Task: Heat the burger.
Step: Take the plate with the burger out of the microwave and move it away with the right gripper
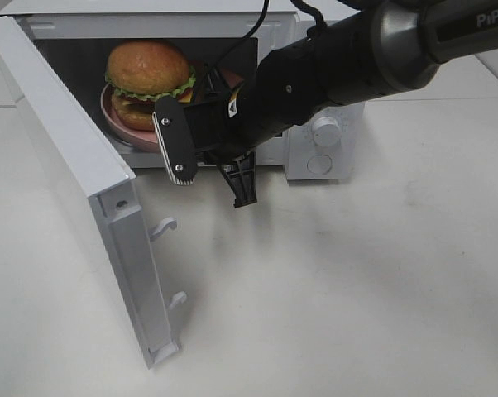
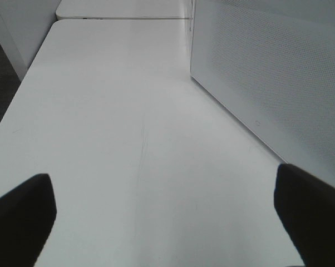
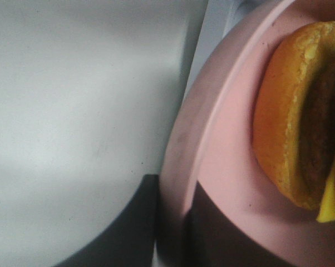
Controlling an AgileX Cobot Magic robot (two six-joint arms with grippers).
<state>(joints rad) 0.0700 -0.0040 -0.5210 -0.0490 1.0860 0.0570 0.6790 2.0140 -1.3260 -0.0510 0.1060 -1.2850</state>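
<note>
The burger (image 1: 148,74) stands upright on a round pink plate (image 1: 121,124) inside the open microwave (image 1: 326,130). My right gripper (image 1: 203,95) reaches into the opening from the right and is shut on the plate's right rim. In the right wrist view the plate (image 3: 228,167) passes between the gripper's (image 3: 176,233) dark fingers (image 3: 123,239), with the burger's (image 3: 284,122) bun, patty and cheese close behind. In the left wrist view my left gripper (image 2: 164,222) stands open over the bare table, holding nothing.
The microwave door (image 1: 75,165) swings out to the left towards the table's front, with two white latch hooks (image 1: 162,227) on its edge. A white dotted microwave panel (image 2: 267,78) runs beside my left gripper. White tabletop (image 1: 356,289) stretches in front.
</note>
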